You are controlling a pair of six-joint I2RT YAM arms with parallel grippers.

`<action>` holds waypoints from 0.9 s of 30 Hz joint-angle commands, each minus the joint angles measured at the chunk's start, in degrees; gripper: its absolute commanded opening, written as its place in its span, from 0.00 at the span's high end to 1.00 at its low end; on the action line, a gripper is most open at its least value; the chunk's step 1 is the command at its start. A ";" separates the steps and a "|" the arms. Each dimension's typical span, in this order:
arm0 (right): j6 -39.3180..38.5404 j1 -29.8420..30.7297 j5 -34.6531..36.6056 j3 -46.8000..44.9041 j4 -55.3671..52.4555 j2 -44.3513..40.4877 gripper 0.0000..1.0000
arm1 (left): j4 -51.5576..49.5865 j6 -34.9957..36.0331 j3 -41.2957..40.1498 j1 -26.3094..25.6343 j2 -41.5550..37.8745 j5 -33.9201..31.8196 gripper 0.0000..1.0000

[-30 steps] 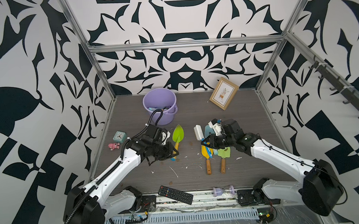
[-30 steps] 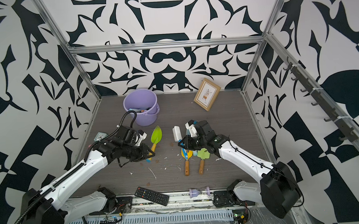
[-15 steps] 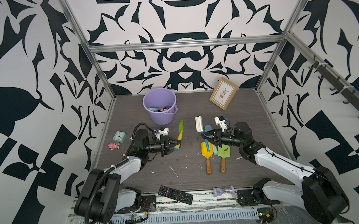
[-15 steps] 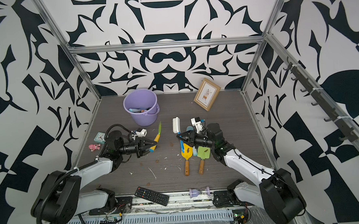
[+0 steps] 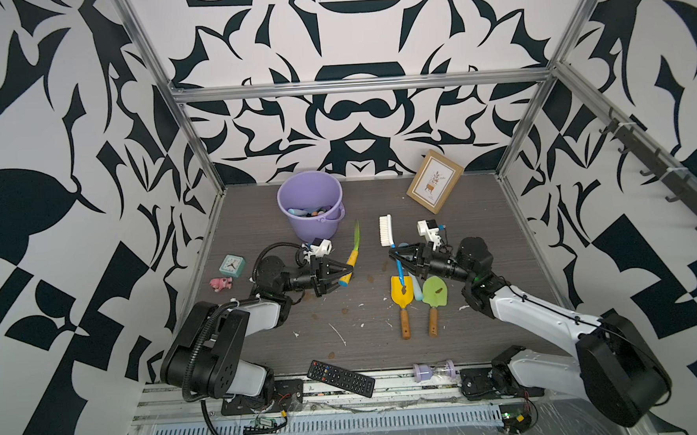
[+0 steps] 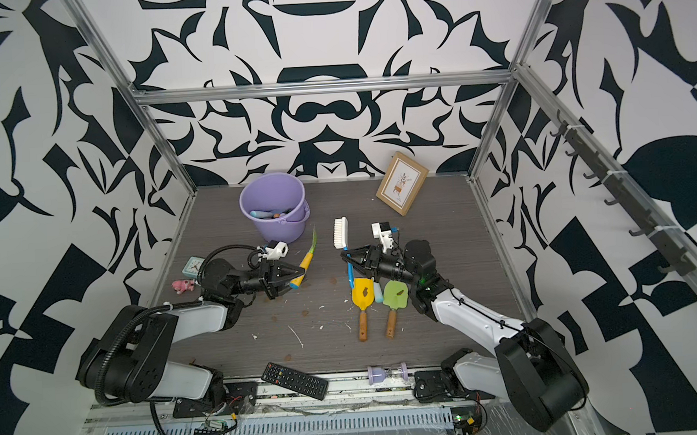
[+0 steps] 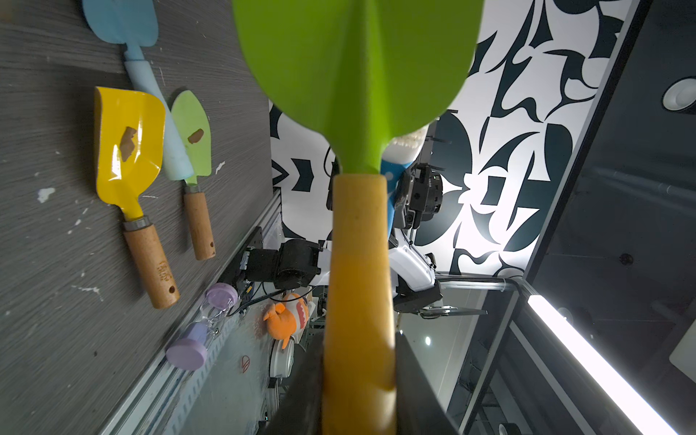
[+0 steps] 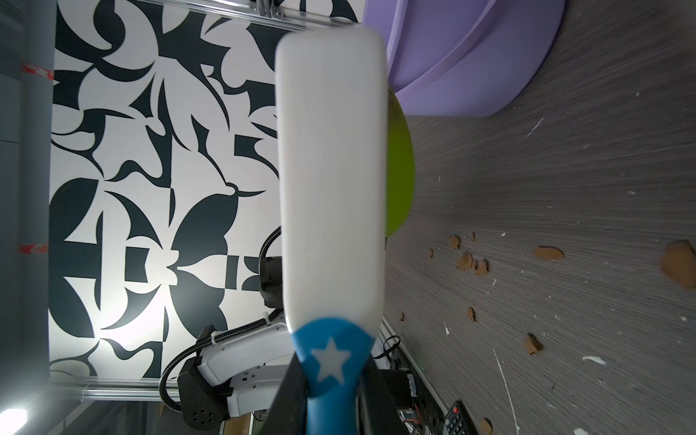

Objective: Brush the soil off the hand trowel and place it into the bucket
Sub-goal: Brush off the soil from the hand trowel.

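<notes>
My left gripper [image 5: 343, 270] [image 6: 296, 272] [image 7: 359, 395] is shut on the yellow handle of the hand trowel [image 5: 351, 259] [image 6: 306, 261]. Its lime-green blade [image 7: 357, 67] stands edge-on in both top views and points toward the back, just to the right of the lilac bucket [image 5: 312, 228] [image 6: 278, 230]. To the right, my right gripper [image 5: 396, 257] [image 6: 348, 259] [image 8: 331, 395] is shut on the blue handle of a white brush [image 5: 386, 229] [image 8: 331, 169], a short gap from the trowel. Brown soil [image 5: 369, 278] [image 8: 469, 260] crumbs lie on the table between the arms. I see no soil on the held blade.
A yellow trowel [image 5: 400, 295] carrying a soil clump, a green trowel [image 5: 433, 294] and a pale blue one [image 5: 417, 290] lie under my right arm. A picture frame [image 5: 435, 181] leans at the back right. A clock [image 5: 232, 264], a pink toy [image 5: 221, 283], a remote [image 5: 341, 378] and an hourglass [image 5: 433, 370] sit along the left and front edges.
Over the last second both arms dropped low and swung their tools to point toward the back. The trowel blade turned from flat to edge-on. In the last half second the left elbow shifted clearly and both tools moved a little toward the back.
</notes>
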 commanded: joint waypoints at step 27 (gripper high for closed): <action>7.83 11.32 8.09 -4.45 29.31 20.22 1.00 | 4.50 -2.00 -1.60 0.29 -2.12 2.81 1.00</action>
